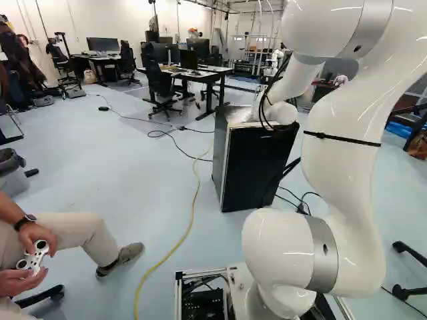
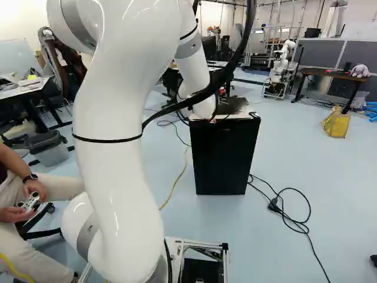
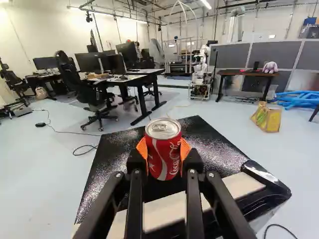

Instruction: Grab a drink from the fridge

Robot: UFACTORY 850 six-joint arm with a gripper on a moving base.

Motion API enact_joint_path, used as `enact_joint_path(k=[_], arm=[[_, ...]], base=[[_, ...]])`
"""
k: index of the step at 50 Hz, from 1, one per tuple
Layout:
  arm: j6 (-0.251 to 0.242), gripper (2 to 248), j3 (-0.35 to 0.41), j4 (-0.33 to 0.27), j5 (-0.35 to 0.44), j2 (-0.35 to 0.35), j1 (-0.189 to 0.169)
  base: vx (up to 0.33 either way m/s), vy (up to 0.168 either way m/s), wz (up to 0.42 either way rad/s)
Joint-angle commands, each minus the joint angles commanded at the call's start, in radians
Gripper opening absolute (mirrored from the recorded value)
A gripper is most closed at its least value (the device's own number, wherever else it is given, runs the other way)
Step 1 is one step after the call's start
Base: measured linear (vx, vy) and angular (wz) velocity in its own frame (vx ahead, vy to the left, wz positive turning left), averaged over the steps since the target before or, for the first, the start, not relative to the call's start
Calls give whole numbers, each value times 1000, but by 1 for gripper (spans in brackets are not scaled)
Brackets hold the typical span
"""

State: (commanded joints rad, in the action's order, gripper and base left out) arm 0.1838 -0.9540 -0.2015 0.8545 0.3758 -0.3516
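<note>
Gripper [image 3: 163, 155] hidden behind arm [image 2: 199, 82] in base views; wrist view: clamped on red soda can [image 3: 164, 152] over mini fridge [image 2: 224, 158], can-fridge contact unclear.

Glossy red metal can [image 3: 163, 154] with a bare silver lid, above a speckled, shiny black fridge top [image 3: 212, 144].

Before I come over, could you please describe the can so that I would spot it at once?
Find the black mini fridge ahead of the white arm. Above its top, the arm's black gripper holds the can between orange pads. It is red with white lettering and a silver lid, unlike the black, speckled surface below it.
</note>
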Motion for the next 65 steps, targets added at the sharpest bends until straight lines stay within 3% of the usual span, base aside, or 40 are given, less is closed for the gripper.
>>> enact_joint_path(k=[33,65], arm=[[-24,83,112,26,2,-85,45],[-72,83,338,79,7,-256,137]], base=[[0,0,0],[0,0,0]])
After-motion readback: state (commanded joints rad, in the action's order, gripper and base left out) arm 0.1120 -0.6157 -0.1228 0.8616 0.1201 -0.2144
